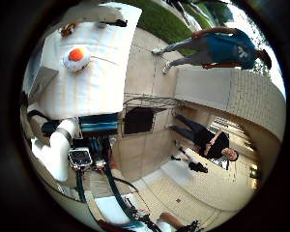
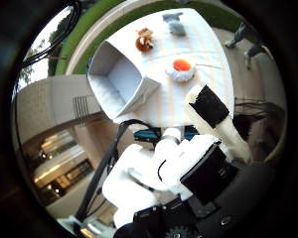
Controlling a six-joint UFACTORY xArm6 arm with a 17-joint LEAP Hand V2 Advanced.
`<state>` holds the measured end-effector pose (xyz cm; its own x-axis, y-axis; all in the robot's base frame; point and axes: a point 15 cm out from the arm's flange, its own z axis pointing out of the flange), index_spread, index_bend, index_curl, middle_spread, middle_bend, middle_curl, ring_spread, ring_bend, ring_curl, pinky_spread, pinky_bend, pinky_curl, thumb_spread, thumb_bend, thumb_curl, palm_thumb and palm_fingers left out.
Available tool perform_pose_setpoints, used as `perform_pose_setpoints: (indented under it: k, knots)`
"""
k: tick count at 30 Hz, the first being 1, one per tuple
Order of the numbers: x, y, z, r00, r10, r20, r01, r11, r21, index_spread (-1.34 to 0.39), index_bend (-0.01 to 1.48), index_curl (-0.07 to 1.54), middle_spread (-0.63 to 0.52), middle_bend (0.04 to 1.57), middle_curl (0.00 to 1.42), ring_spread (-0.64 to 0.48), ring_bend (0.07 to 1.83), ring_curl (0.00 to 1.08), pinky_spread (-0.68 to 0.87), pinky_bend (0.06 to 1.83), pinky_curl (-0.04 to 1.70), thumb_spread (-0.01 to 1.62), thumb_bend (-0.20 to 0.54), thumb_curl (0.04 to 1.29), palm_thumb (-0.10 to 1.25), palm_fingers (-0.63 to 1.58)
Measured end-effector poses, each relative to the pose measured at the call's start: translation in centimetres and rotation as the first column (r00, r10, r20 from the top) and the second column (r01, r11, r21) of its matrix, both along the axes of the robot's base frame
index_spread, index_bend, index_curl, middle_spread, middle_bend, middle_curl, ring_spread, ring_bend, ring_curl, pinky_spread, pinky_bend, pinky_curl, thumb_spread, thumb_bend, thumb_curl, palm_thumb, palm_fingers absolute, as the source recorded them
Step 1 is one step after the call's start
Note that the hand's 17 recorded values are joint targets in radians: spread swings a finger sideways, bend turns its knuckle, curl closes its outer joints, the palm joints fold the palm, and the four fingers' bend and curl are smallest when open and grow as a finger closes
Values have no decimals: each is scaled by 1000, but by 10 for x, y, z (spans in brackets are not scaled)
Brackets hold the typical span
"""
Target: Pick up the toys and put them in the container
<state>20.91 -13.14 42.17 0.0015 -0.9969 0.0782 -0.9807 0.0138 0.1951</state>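
The container (image 2: 120, 82) is a pale grey, square box with upright walls and an open mouth, standing on the table (image 2: 159, 104) near one of its edges; it shows in the upper left of the thumb-side view. Its inside is bare: smooth floor and walls, no toy in it.

Three toys lie on the table outside the box, all apart from one another. The nearest to the hand is a round white toy with an orange dome (image 2: 181, 69) in its middle, like a fried egg, soft-edged and plump, near the centre of the tabletop. Beyond the box lies a small brown and white furry toy (image 2: 145, 39), lumpy in shape. Further off, at the top of the thumb-side view, lies a grey toy (image 2: 174, 23), blocky and dull in finish.

The table wears a white cloth with faint stripes, smooth and flat.

The hand (image 2: 208, 144) fills the lower right of the thumb-side view, white shells with black blocks. One finger (image 2: 213, 116), white with a black pad, reaches out fairly straight above the table and touches nothing. The hand holds nothing and its fingers look spread, well apart from every toy.
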Motion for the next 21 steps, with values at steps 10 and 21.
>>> perform_pose_setpoints:
  k: [10,21]
  knots:
    - [14,-2,-7,1000,15,-17,-14,1000,17,-221,175,304,31,169,312,283,399,322,399,651,129,1334,-15,311,704,246]
    - [52,-12,-53,999,23,24,-24,999,31,-199,158,292,31,170,313,283,428,328,400,679,131,1319,-24,314,689,222]
